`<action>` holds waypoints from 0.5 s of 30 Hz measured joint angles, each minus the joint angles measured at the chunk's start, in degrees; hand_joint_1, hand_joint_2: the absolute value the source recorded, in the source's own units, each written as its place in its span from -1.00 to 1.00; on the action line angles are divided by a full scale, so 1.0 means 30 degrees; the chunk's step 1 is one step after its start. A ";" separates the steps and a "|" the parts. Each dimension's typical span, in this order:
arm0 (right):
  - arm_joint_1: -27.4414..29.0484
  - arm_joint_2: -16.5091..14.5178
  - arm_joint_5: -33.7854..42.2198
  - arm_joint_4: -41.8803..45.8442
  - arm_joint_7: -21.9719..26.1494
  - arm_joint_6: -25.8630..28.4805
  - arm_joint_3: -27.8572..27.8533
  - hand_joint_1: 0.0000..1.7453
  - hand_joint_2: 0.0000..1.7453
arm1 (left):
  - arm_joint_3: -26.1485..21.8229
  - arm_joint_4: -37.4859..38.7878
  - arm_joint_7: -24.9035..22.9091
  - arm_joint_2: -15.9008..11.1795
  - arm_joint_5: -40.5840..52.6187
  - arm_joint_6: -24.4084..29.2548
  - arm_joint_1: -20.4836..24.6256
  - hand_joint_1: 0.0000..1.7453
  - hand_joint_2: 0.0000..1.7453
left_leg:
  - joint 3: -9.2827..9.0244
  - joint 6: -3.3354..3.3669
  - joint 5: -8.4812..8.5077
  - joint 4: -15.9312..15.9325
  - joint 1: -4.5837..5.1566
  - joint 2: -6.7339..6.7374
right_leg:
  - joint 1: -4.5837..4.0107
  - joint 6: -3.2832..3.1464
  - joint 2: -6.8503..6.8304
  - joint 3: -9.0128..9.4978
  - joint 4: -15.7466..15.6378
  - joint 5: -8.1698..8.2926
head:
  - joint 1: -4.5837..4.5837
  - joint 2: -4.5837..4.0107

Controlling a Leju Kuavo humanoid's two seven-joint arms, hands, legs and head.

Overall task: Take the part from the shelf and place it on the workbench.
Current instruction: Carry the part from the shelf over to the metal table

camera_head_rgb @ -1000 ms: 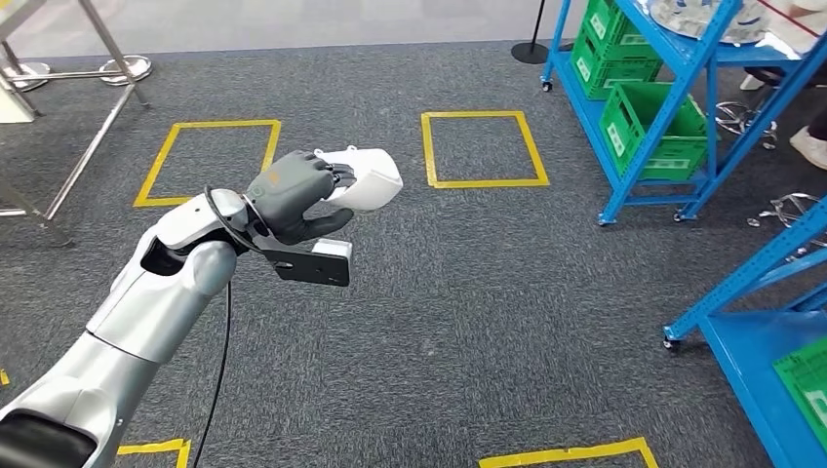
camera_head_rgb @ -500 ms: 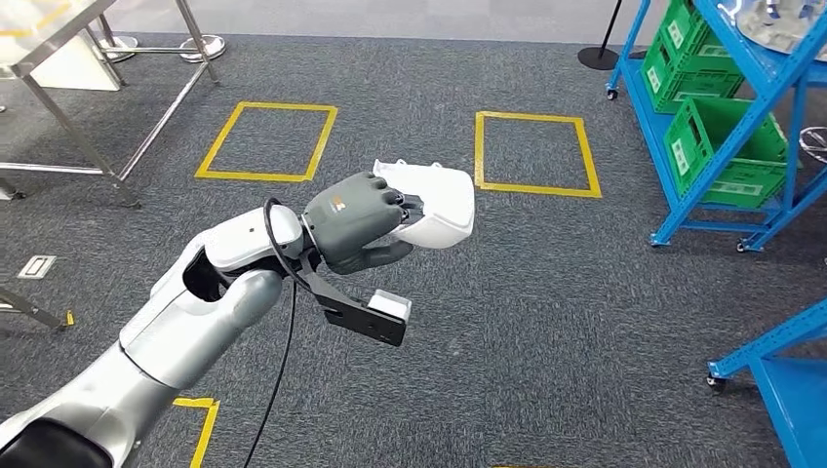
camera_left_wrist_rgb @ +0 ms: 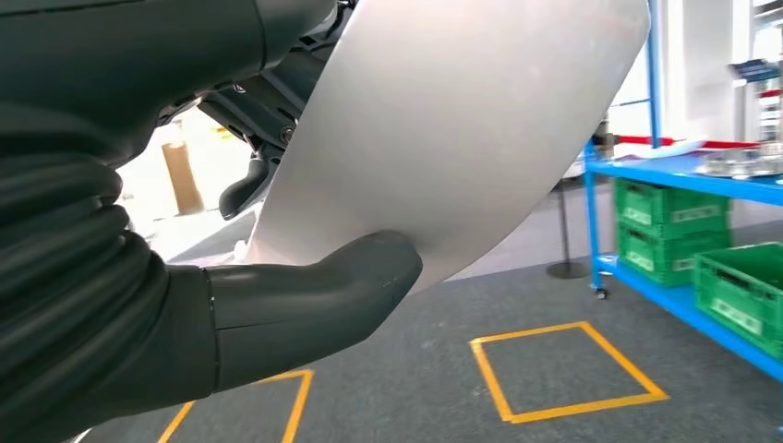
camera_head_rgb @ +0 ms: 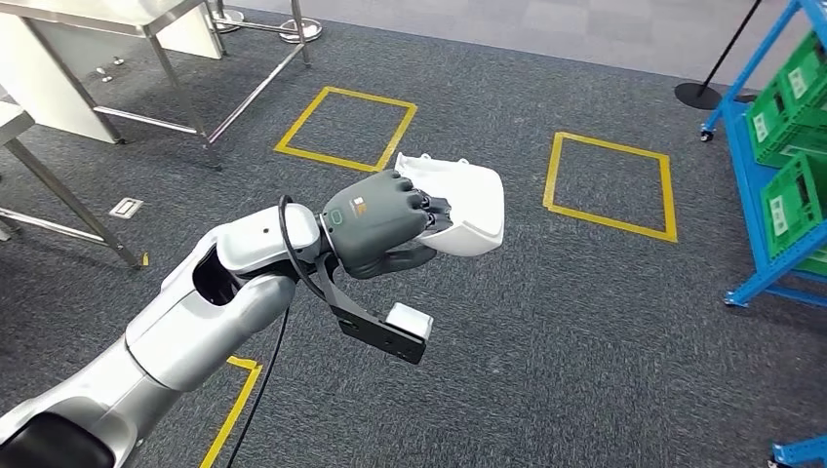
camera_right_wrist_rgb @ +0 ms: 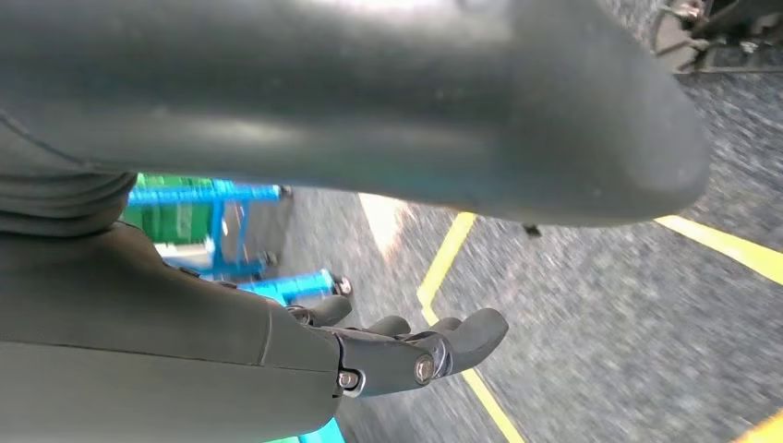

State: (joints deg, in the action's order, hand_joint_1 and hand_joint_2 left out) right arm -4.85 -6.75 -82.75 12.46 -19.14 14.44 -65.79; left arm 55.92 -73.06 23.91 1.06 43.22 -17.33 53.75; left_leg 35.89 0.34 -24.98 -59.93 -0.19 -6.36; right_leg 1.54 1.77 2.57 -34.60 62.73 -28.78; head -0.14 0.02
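My left hand (camera_head_rgb: 375, 224) grips a white curved shell part (camera_head_rgb: 468, 200) and holds it out in front of me, above the grey carpet. In the left wrist view the part (camera_left_wrist_rgb: 462, 120) is a broad pale surface, with the thick grey thumb (camera_left_wrist_rgb: 314, 295) pressed against its lower edge. The steel-legged workbench (camera_head_rgb: 117, 15) stands at the far left of the head view. The blue shelf (camera_head_rgb: 756, 185) with green crates (camera_head_rgb: 795, 200) sits at the right edge. My right hand (camera_right_wrist_rgb: 397, 346) hangs over the floor, holding nothing, its fingers loosely apart.
Two yellow tape squares (camera_head_rgb: 346, 127) (camera_head_rgb: 610, 185) mark the carpet ahead. A black stanchion base (camera_head_rgb: 700, 95) stands near the shelf. Table legs (camera_head_rgb: 68, 205) reach down at the left. Another yellow tape line (camera_head_rgb: 229, 414) runs under my left arm.
The whole view has swung to the left: the blue shelf has slid toward the right edge and the workbench has come in at the left. My left hand still holds the white part.
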 joint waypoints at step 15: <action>0.0000 0.0005 -0.0025 0.0000 -0.0224 -0.0020 0.0089 -1.00 -1.00 | -0.0100 0.0692 0.0568 -0.0659 -0.1394 -0.0204 -0.0769 0.86 1.00 | 0.0398 -0.0717 -0.0535 -0.1111 0.0069 0.3159 | -0.0261 -0.0879 -0.2942 0.0559 -0.0972 0.0108 | -0.0261 0.0000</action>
State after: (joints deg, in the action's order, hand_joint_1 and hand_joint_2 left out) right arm -4.85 -6.74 -82.82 12.46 -19.81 14.38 -65.53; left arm 55.62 -70.98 25.61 -0.91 39.04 -17.94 51.44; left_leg 37.08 -1.81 -26.58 -63.27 0.01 3.11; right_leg 0.76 -0.87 -6.26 -32.92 59.82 -28.45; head -0.92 0.02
